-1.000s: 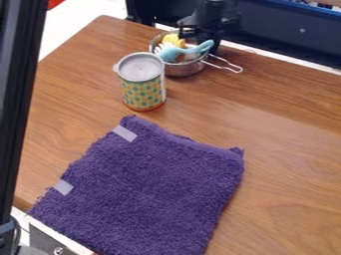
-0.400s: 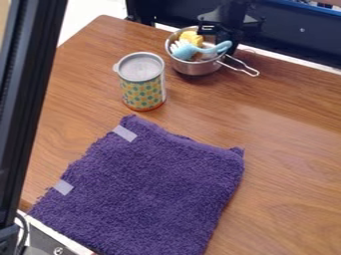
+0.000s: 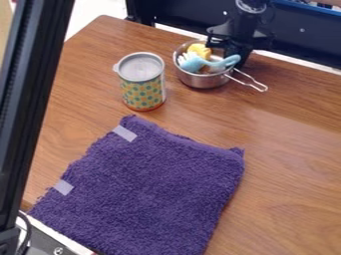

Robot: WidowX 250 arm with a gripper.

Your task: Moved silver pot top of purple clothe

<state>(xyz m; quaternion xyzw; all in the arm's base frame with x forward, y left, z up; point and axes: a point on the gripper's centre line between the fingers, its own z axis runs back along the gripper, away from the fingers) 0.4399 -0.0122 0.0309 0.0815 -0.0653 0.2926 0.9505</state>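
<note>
My gripper [image 3: 225, 49] is at the back right of the silver pot [image 3: 203, 81], shut on its rim on that side. The pot is upright, with its wire handle pointing right and toward the camera. In it lie a light blue utensil [image 3: 212, 64] and a yellow item [image 3: 199, 50]. Whether the pot touches the table, I cannot tell. The purple cloth [image 3: 146, 189] lies flat in the lower left half, apart from the pot.
A dotted can with a grey lid [image 3: 142, 84] stands just left of the pot, behind the cloth. The wooden table [image 3: 293, 164] extends to the right. A black upright post [image 3: 37, 99] runs along the left side.
The gripper and pot have moved together to the right, then also toward the camera, with the contents still inside. The can and cloth have stayed put; the post at left has shifted slightly right.
</note>
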